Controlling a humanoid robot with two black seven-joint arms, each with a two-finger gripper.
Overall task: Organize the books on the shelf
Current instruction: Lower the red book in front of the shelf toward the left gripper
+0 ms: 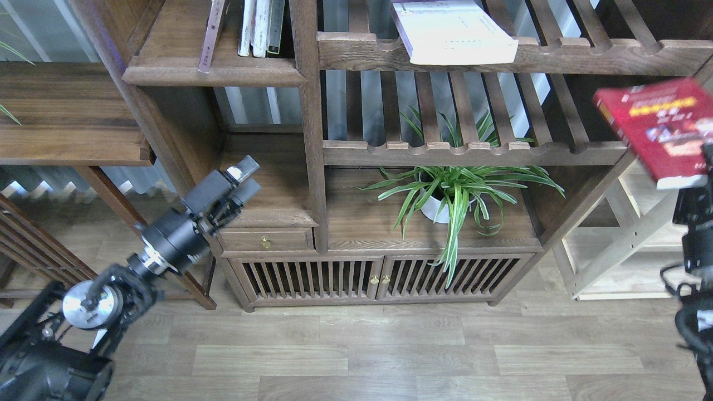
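My right gripper (705, 167) is at the right edge, partly out of view, below the red book with photo cover (657, 131). It holds that book tilted in the air, in front of the bookcase's right side. The thick white-lilac book (452, 33) lies flat on the top slatted rack. A thin mauve-spined book (210, 34) leans on the solid dark-brown shelf (214, 73) at upper left, beside several upright books (259, 27). My left gripper (249, 178) is empty, fingers wide open, in front of the small lower-left compartment, well below that shelf.
A potted spider plant (451, 195) stands in the lower middle compartment. A small drawer (265, 240) and slatted cabinet doors (379, 278) are below. A pale wooden frame (624, 245) stands at right, and a brown side shelf (67, 111) at left.
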